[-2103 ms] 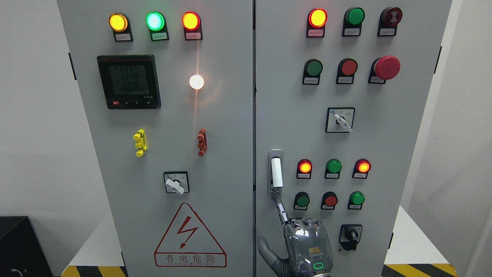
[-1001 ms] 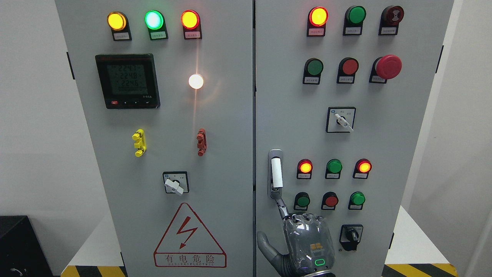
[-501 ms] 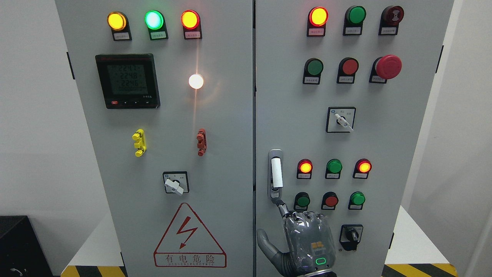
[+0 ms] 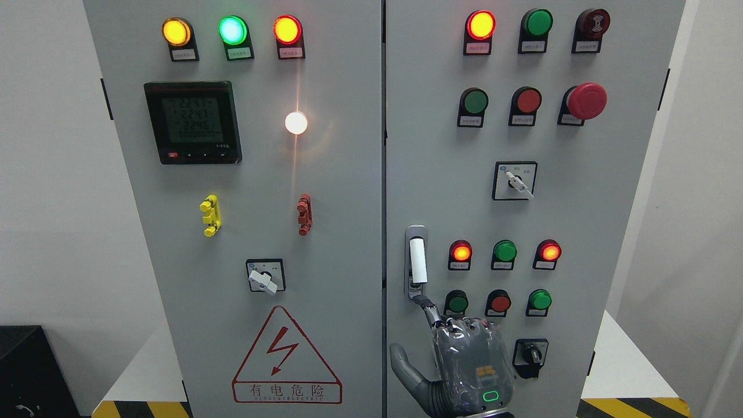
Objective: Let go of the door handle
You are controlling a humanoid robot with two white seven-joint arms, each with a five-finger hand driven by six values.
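The door handle [image 4: 417,260] is a white upright lever in a silver plate on the left edge of the cabinet's right door [image 4: 580,220]. My right hand [image 4: 464,348] rises from the bottom edge just below it, its back toward the camera. Its index finger [image 4: 430,312] points up and left, with the tip at the lower end of the handle plate. The other fingers are curled and the thumb [image 4: 406,366] sticks out to the left. Nothing is held in the hand. The left arm does not show.
Around the hand are green and red push buttons [image 4: 499,302], lit lamps [image 4: 504,251] and a black rotary switch [image 4: 529,353]. The left door [image 4: 348,232] carries a meter [image 4: 193,122], a white selector [image 4: 266,277] and a red warning triangle [image 4: 286,357].
My right hand has slid a little up and to the right. Its index fingertip has stayed at about the lower end of the handle plate.
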